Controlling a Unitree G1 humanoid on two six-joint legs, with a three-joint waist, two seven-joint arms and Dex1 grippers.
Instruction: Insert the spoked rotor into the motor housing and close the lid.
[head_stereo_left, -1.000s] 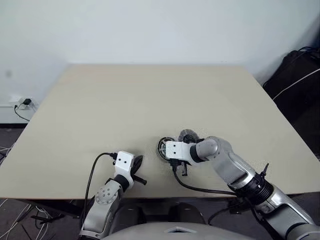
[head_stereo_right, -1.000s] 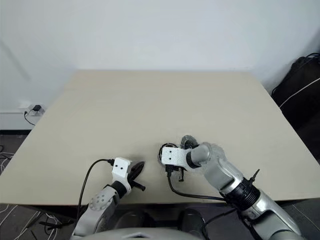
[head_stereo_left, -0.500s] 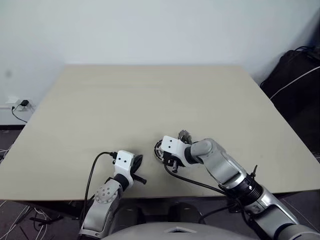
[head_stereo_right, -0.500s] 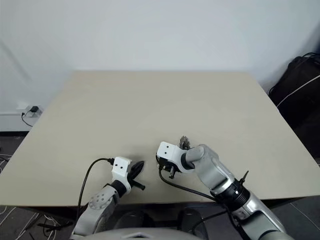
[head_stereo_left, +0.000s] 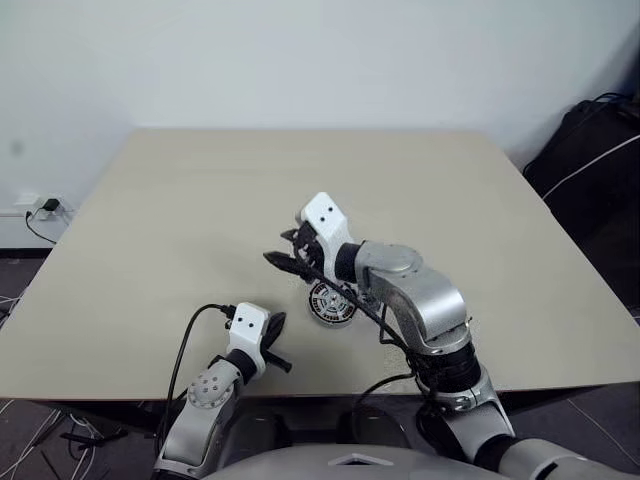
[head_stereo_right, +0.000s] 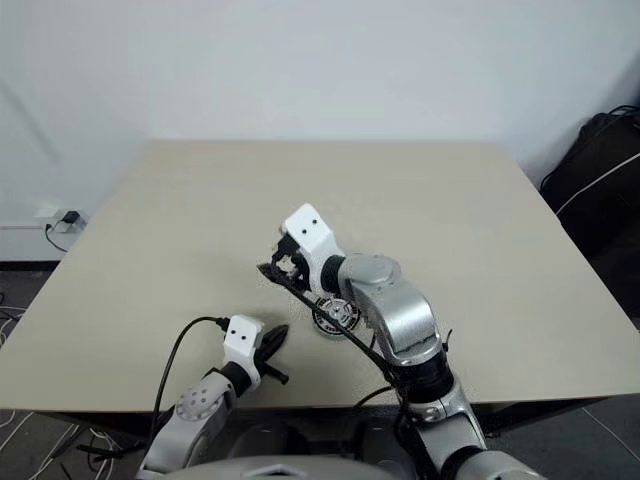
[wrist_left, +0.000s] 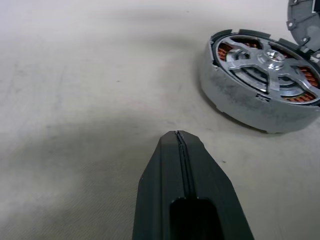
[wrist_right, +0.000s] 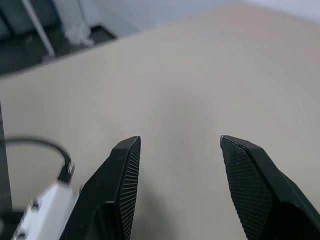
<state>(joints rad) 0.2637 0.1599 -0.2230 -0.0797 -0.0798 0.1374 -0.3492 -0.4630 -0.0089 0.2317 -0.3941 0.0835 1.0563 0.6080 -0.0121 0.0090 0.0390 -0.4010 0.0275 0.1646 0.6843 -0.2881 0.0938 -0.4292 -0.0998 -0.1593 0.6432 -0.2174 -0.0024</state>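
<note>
Two arms reach over the pale wooden table (head_stereo_left: 180, 220). Farthest left, a wall socket (head_stereo_left: 45, 207) with a plug sits low by the floor. On the left, near the front edge, the left gripper (head_stereo_left: 274, 330) lies low over the tabletop with its black fingers pressed together, holding nothing. Just to its right, near the middle of the front half, the motor housing (wrist_left: 260, 95) rests flat on the table, copper windings showing between the silver spokes of the rotor (wrist_left: 267, 60) seated inside it. A grey disc, maybe the lid (wrist_left: 304, 20), lies just to its right. Above the housing and apart from it hangs the right gripper (head_stereo_left: 285, 252), fingers spread and empty. Far right, a black bag (head_stereo_left: 590, 160) stands on the floor.
</note>
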